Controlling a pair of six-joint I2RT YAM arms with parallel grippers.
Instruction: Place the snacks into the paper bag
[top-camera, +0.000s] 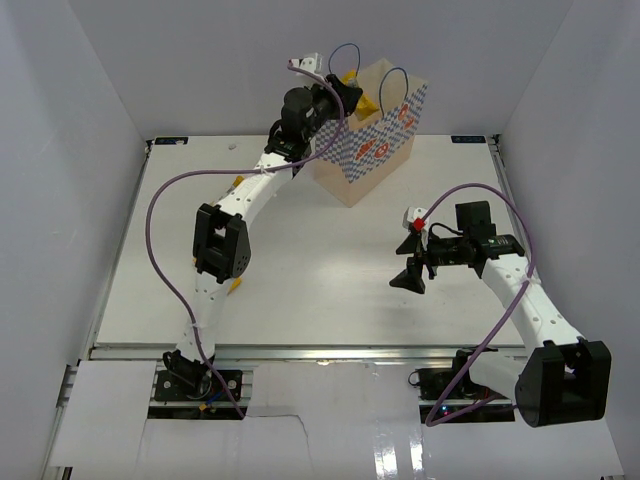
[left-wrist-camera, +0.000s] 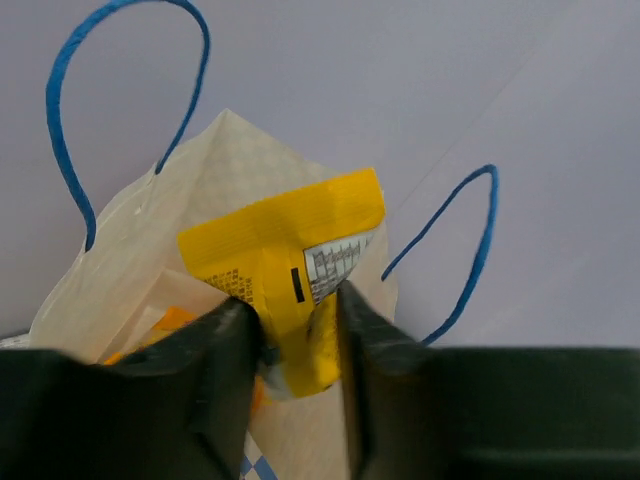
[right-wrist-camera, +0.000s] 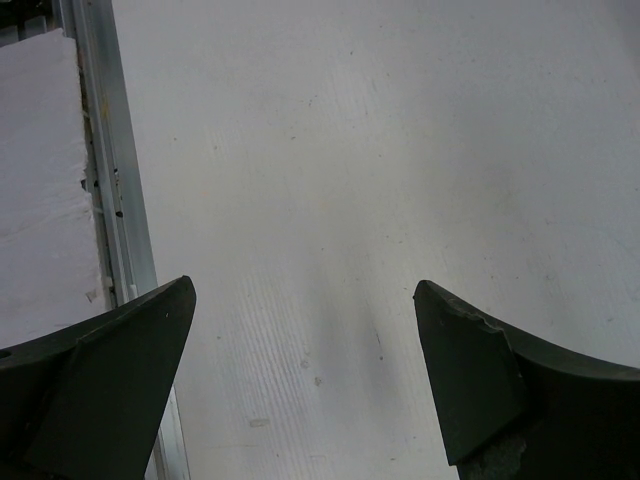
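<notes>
Pinching a yellow wrapped bar (left-wrist-camera: 285, 250) between the left fingers (left-wrist-camera: 210, 370), right over the open paper bag (left-wrist-camera: 200, 190). Lower the bar's bottom end past the rim, between the blue handles (left-wrist-camera: 470, 250), then spread gently. Leave the right fingers (right-wrist-camera: 110, 370) spread wide, holding nothing, above the tabletop (right-wrist-camera: 350, 150).

paper bag (left-wrist-camera: 200, 190): matt fibrous kraft paper, creased, with thin blue cord handles (left-wrist-camera: 60, 120); yellow bar (left-wrist-camera: 285, 235) wrapper is smooth plastic film, slightly glossy, crinkled. left gripper fingers (left-wrist-camera: 210, 390) and right gripper fingers (right-wrist-camera: 110, 370) both look like dark matt plastic, a bit grainy, one of the right pair rough and chipped at its edge. table (right-wrist-camera: 350, 150) is white matt board with faint scuffs and specks, edged by a bare brushed-metal rail (right-wrist-camera: 105, 180); arm shells (top-camera: 540, 310) glossy white plastic, cable (top-camera: 152, 238) smooth purple sheath.
</notes>
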